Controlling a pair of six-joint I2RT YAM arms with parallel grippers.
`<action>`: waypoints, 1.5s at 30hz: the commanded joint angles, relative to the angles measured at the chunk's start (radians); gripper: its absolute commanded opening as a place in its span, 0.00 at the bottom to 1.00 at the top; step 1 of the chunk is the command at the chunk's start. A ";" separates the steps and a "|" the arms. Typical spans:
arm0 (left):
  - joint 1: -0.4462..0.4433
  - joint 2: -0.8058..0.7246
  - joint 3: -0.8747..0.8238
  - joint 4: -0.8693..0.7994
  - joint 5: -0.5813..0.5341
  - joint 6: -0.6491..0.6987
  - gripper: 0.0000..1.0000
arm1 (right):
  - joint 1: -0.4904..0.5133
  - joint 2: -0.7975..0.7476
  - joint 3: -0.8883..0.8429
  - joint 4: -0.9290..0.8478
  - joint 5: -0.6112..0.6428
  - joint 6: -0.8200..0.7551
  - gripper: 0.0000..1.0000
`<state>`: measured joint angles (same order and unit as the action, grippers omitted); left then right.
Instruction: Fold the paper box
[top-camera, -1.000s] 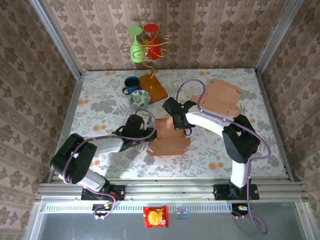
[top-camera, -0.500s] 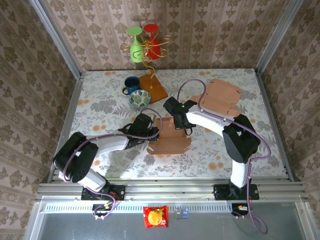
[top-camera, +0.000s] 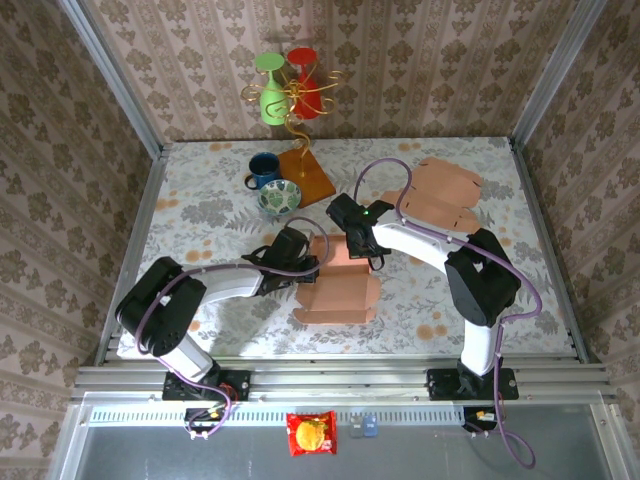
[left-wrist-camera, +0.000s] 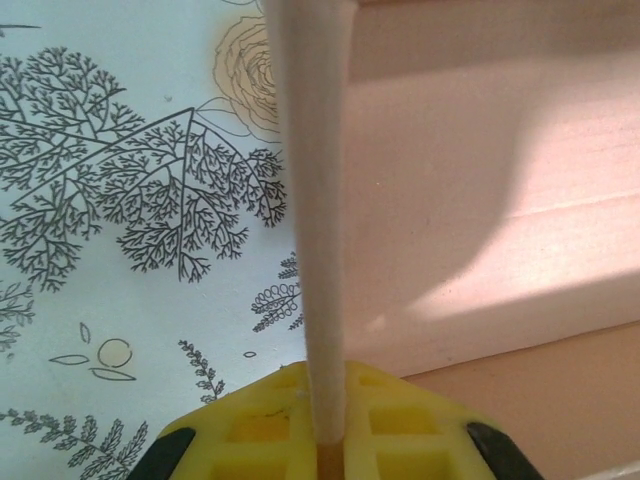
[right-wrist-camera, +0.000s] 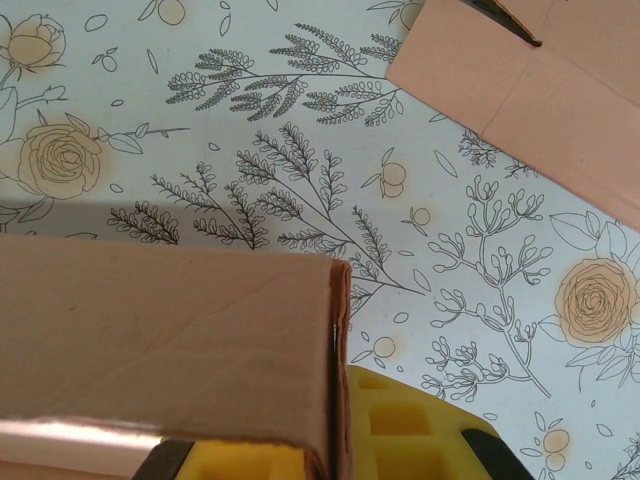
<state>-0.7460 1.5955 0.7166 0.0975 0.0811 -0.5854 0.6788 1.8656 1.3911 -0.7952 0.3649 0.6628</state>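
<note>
The paper box (top-camera: 338, 296) is pinched on two sides. The left gripper (top-camera: 304, 265) and right gripper (top-camera: 367, 254) have jaws clamped on its walls to stand them up.

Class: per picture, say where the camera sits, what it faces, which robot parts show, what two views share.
Top external: above and behind, looking down at the floral table; left arm, right arm show.
Left wrist: behind the left gripper, facing the pink-brown paper box flap it pinches.
Right wrist: behind the right gripper, facing the box wall it pinches.
Shared: box and table in all.
</note>
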 joint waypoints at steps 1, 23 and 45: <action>-0.014 0.017 0.027 -0.074 -0.035 -0.003 0.06 | 0.008 0.010 0.014 -0.010 0.006 0.014 0.00; -0.116 0.078 0.111 -0.204 -0.250 -0.102 0.06 | -0.003 0.062 0.039 -0.031 -0.057 0.055 0.00; -0.121 0.018 0.141 -0.228 -0.263 -0.049 0.24 | -0.007 0.064 0.046 -0.038 -0.069 0.063 0.00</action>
<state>-0.8635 1.6539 0.8639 -0.1352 -0.1936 -0.6666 0.6662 1.9106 1.4117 -0.8036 0.3183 0.7113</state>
